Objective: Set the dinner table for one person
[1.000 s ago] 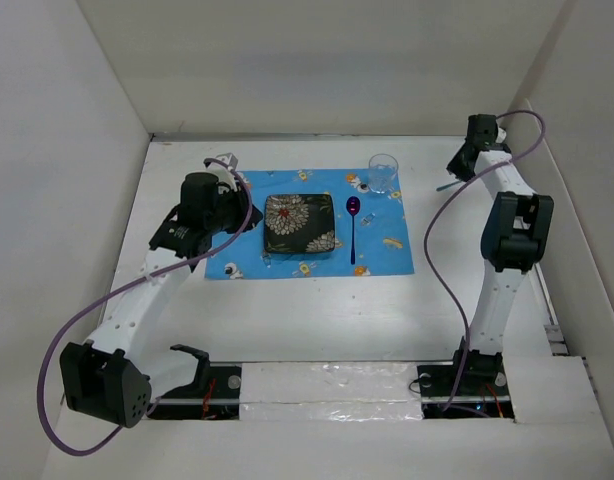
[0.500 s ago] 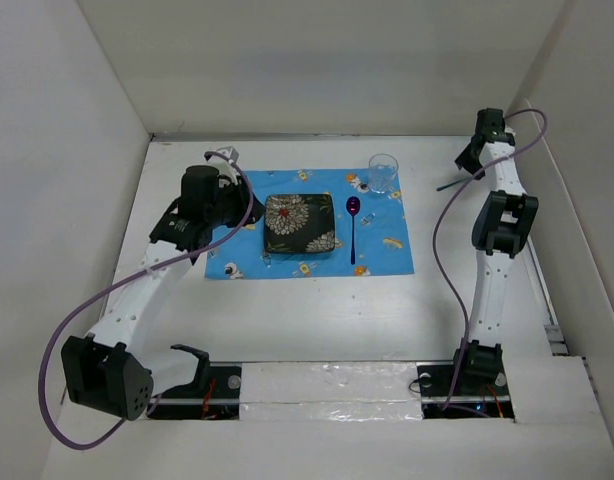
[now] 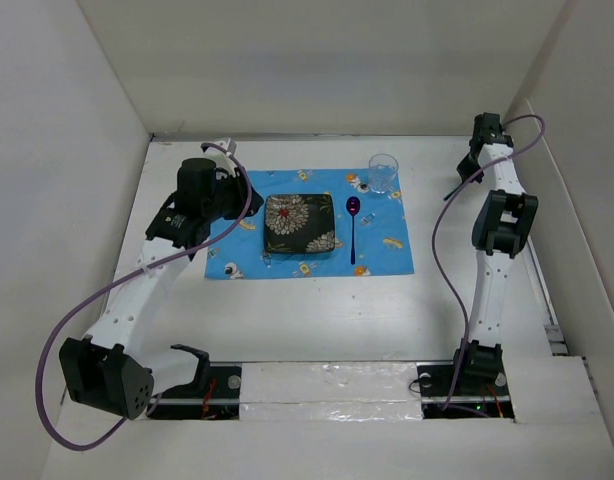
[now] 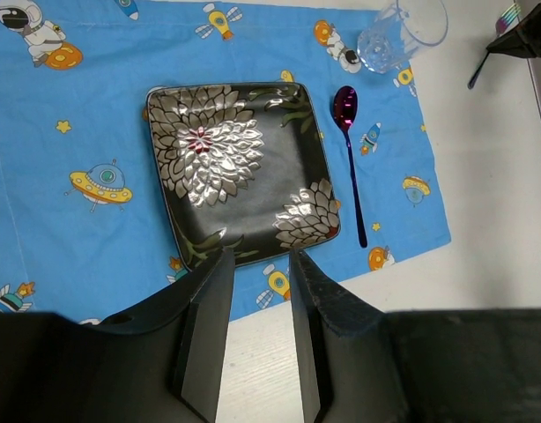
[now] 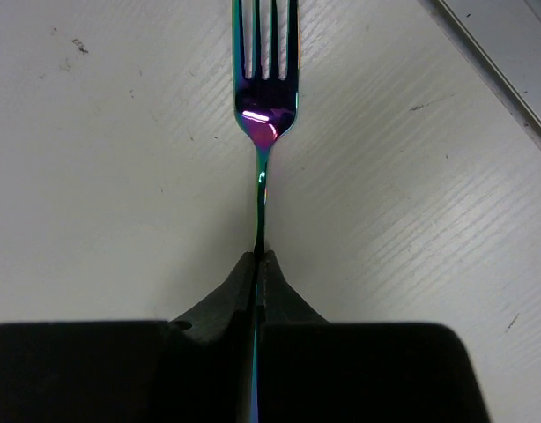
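Note:
On the white dinner table (image 3: 317,310) lies a blue space-print cloth (image 3: 387,245). On it are a black square flower-pattern plate (image 3: 299,223), a purple spoon (image 3: 353,228) to its right, and a clear glass (image 3: 383,172) at the cloth's far right corner. My right gripper (image 5: 260,257) is shut on the handle of an iridescent fork (image 5: 265,106), resting on bare table at the far right (image 3: 455,188). My left gripper (image 4: 257,256) is open and empty, above the cloth's left edge, with the plate (image 4: 240,167), spoon (image 4: 350,159) and glass (image 4: 403,31) beyond its fingertips.
White walls border the table on the left, back and right. A metal strip (image 5: 508,53) runs along the right wall near the fork. The arm bases stand at the near edge.
My right gripper has moved down and shut on the fork. My left wrist has drawn slightly left and back. The items on the cloth have not moved.

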`<state>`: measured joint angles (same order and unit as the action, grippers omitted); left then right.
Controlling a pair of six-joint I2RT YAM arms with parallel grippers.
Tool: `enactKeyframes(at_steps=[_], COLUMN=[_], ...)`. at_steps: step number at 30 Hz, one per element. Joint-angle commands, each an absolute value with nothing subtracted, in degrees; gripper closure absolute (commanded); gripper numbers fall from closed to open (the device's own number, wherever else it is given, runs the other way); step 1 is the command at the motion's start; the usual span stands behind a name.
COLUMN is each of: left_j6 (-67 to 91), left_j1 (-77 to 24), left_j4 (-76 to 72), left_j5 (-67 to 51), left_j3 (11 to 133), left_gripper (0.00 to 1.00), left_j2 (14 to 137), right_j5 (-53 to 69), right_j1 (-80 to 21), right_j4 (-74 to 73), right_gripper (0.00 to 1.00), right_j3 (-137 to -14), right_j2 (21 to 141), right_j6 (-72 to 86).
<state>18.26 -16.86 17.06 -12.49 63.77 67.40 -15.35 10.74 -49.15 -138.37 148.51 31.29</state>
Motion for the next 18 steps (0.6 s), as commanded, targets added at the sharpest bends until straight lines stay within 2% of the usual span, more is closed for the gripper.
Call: enactKeyframes(at_steps=[1,6,8,13,18], left_j6=[17.1,17.2,17.3,18.2,20.1], left_j1=[-16.8,-16.8,-16.8,-16.8,-16.8], left_j4=[16.4,16.5,16.4,17.4,19.2], left_j5=[-11.8,-12.4,-13.0,-13.8,-12.2], left_j3=[65.2,65.1,65.4,68.3,73.8], left_gripper=[0.72,0.72,0.72,0.71,0.6], left_j2=[66.7,66.0,66.0,66.9,67.2], right_j5=[-15.4,-13.6,-11.1,-8.4,-5.5], right_j1=[10.2,9.1,8.4,4.1,-6.5], right_j4=[-53.4,-39.0,-35.1,-35.9,-33.8], right_gripper=[1.0,1.0,1.0,1.0,1.0], right_j3=[-138.8,-121.1,-117.8,-113.7,-105.9], right_j2=[147.2,131.0,126.0,113.9,104.8], right_j6=[30.8,27.9,26.6,23.6,24.4])
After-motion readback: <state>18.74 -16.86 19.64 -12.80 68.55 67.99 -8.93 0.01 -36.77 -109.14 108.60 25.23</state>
